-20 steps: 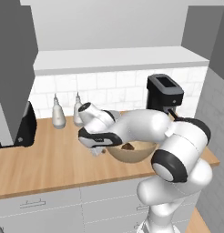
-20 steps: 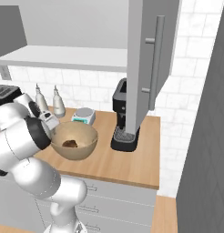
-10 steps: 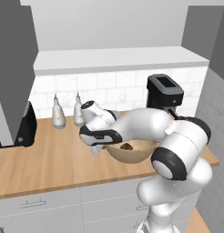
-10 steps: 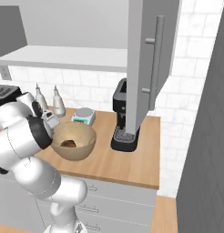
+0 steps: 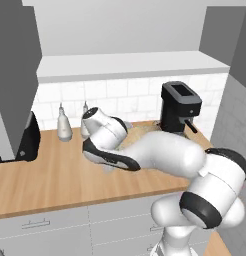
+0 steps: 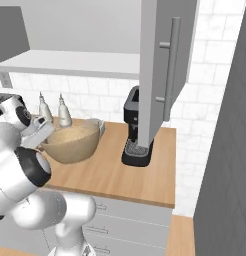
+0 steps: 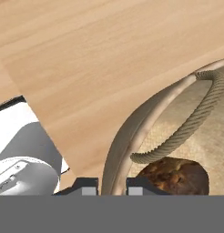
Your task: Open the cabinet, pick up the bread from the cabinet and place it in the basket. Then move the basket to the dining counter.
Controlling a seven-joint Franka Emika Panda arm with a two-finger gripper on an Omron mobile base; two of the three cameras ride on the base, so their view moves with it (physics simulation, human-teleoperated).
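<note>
Hand view: the bread [image 7: 175,175] lies inside the basket [image 7: 132,132], near its wall and under a rope handle [image 7: 191,123]. The jaws [image 7: 111,185] straddle the basket rim, one tip outside and one inside, closed narrow on it, a grip that I judge suits carrying the basket with the bread aboard. In the right base view the basket [image 6: 70,142] sits tilted at the arm's end over the wood bench [image 6: 120,175], seemingly raised off it, left of the coffee machine [image 6: 137,130]. Above, the cabinet [image 6: 162,70] door hangs open. Two bottles [image 6: 52,111] stand by the tiles. The dining counter is yet to be reached.
</note>
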